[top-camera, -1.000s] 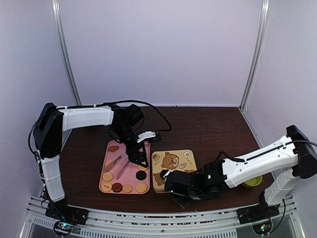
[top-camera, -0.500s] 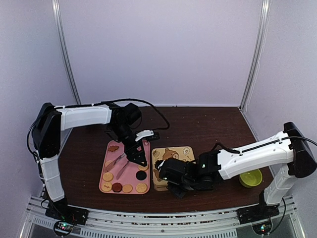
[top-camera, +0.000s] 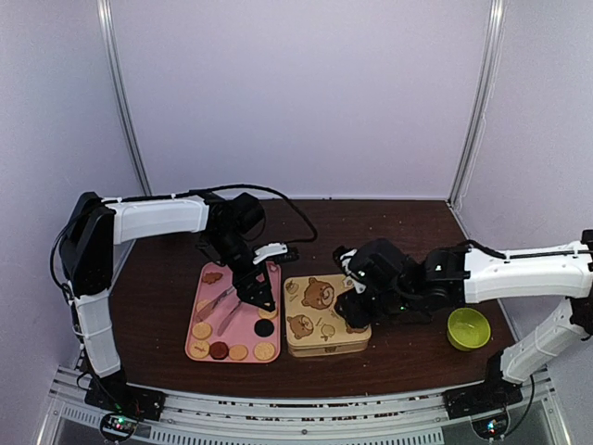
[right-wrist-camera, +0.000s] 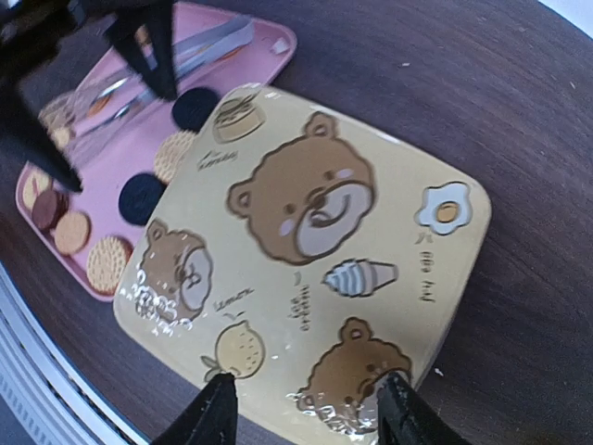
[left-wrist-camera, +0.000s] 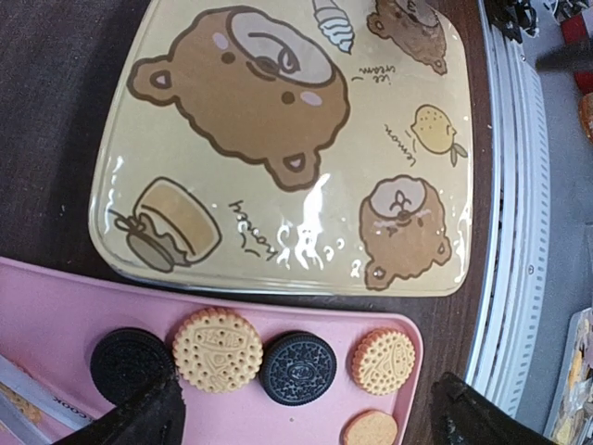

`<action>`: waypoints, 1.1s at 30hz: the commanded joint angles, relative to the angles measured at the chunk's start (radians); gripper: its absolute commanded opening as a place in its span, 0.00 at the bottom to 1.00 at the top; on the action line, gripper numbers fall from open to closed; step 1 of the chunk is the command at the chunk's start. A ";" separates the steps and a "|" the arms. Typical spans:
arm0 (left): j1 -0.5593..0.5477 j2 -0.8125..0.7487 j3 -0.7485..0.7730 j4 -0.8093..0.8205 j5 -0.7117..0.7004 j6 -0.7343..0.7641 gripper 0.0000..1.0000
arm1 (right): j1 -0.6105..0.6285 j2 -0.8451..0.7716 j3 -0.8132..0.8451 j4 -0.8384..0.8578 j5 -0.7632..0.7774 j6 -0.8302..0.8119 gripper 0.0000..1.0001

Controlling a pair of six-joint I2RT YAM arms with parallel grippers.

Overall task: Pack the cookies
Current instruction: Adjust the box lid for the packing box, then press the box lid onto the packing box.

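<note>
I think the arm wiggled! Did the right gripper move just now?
Yes. The right gripper moved away from the table's front rail and rightwards, from the bear tin's near edge to its right edge, farther from the pink tray.

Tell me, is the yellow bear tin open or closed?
Closed. The bear-printed lid lies flat, covering the tin completely; no inside shows in any view.

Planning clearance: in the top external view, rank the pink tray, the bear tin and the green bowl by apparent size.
1. Pink tray, only slightly larger than the tin.
2. Bear tin.
3. Green bowl, clearly smallest.
</note>
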 commanded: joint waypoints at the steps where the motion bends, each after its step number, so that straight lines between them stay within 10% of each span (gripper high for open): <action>1: 0.007 0.024 0.030 0.006 0.015 -0.030 0.95 | -0.122 -0.048 -0.075 0.042 -0.081 0.135 0.53; 33: 0.020 0.370 0.431 -0.032 -0.040 -0.009 0.84 | -0.435 0.298 0.013 0.221 -0.343 0.129 0.41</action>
